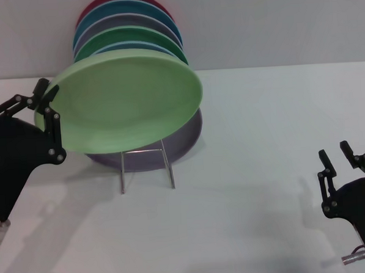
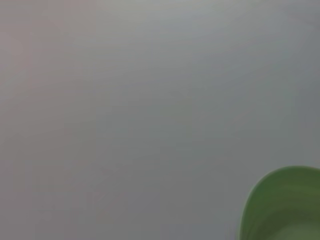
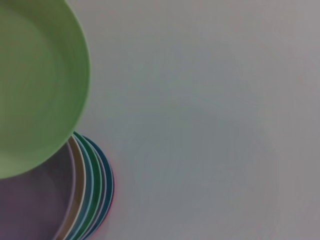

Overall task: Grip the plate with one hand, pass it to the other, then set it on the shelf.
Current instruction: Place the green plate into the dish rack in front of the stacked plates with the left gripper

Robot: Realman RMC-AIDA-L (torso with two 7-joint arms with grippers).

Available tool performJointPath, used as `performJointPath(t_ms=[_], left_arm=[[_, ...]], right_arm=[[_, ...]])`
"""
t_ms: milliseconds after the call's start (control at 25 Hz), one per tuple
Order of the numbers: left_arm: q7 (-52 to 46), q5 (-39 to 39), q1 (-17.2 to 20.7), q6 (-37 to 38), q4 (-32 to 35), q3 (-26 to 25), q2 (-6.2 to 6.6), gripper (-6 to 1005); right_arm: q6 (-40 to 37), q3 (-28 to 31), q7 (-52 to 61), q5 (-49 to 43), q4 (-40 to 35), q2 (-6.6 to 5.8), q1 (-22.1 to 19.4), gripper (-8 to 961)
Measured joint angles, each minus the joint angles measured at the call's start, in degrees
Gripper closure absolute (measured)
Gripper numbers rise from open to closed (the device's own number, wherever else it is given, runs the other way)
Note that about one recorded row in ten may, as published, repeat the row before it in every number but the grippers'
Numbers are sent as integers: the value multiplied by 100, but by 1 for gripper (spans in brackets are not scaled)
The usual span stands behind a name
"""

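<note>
The pale mint-green plate (image 1: 129, 102) is held tilted above the table, in front of the plates on the shelf. My left gripper (image 1: 46, 102) is shut on its left rim. The plate's edge shows in the left wrist view (image 2: 285, 205), and much of the plate in the right wrist view (image 3: 35, 85). The shelf (image 1: 165, 165) is a thin silver wire rack; only its front loops show below the plate. My right gripper (image 1: 334, 152) is open and empty, low at the right, well apart from the plate.
The shelf holds several upright plates: a lavender one (image 1: 186, 139) at the front, then a darker green one (image 1: 134, 36), blue ones and a red one (image 1: 123, 0) at the back. They also show in the right wrist view (image 3: 90, 190). The table (image 1: 261, 120) is white.
</note>
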Motion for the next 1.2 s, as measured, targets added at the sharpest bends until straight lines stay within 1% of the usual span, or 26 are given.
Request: performJointPath(t_ms=[200,400,760,1200], left_arm=[[-19,17,-222,-177,170,10,12,958],[-57,142,-335,-236,313,65,33,957],[-283,155,-451,-248,629,246,50,955],[-290,155,-563,-583,661,434,41,954]], right_arm=[[3,27,-1,7,3,-1,0,674],[3,27,-3,74,3,-1,0,673],[3,32,-33,140,-6,-4,-7,676],[1,39,-49,141,-6,-10,-27,676]])
